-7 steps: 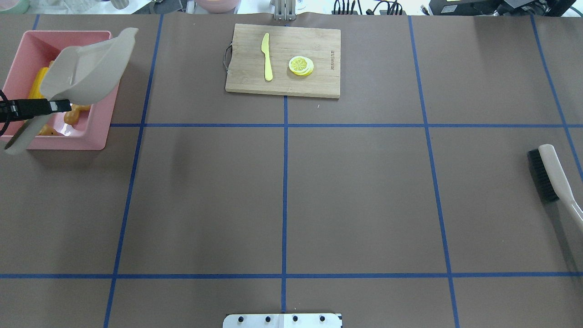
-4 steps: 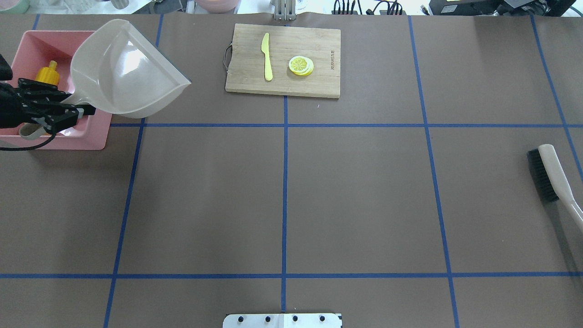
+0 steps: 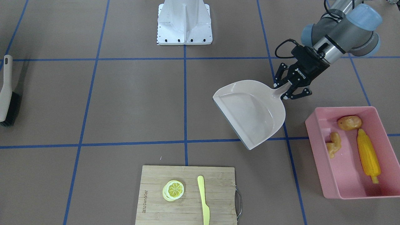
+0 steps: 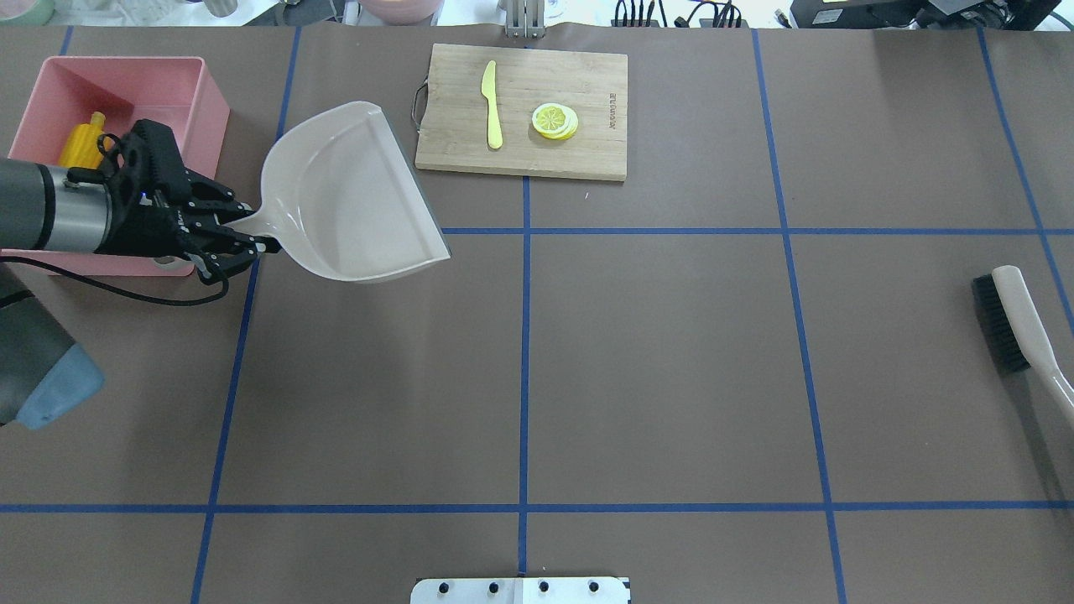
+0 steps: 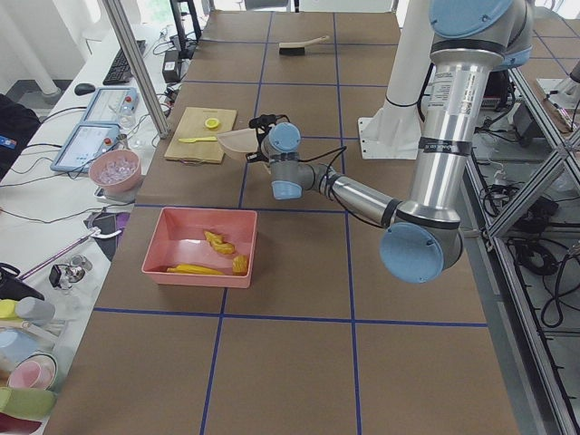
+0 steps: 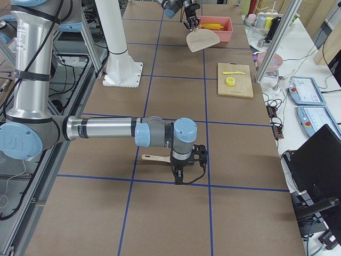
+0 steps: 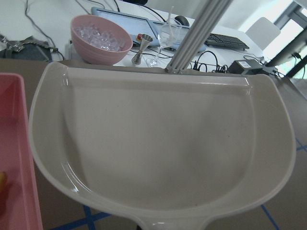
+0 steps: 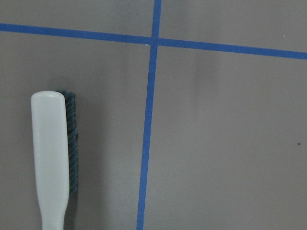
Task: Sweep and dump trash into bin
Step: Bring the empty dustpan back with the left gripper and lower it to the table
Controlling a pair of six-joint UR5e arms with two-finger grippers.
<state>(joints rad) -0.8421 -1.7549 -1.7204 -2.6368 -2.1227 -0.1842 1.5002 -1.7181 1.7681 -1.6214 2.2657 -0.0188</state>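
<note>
My left gripper [image 4: 243,243] [image 3: 289,90] is shut on the handle of the beige dustpan [image 4: 344,201] [image 3: 253,112]. The pan is level, open side up and empty, as the left wrist view [image 7: 163,143] shows, just right of the pink bin [image 4: 134,80] [image 3: 318,147]. The corn cob [image 3: 368,156] [image 4: 80,144], the potato [image 3: 349,122] and the ginger root [image 3: 332,144] lie inside the bin. My right gripper [image 6: 184,169] shows only in the exterior right view, at the handle of the brush [image 4: 1015,323] [image 8: 50,158]; it is open.
A wooden cutting board [image 4: 524,109] with a yellow knife [image 4: 492,105] and a lemon slice [image 4: 555,121] lies at the table's far middle, close to the pan's front edge. The robot's base plate [image 4: 520,590] is at the near edge.
The dustpan has turned from tipped over the bin to level and moved right, off the bin and over the table. The brush has not moved.
</note>
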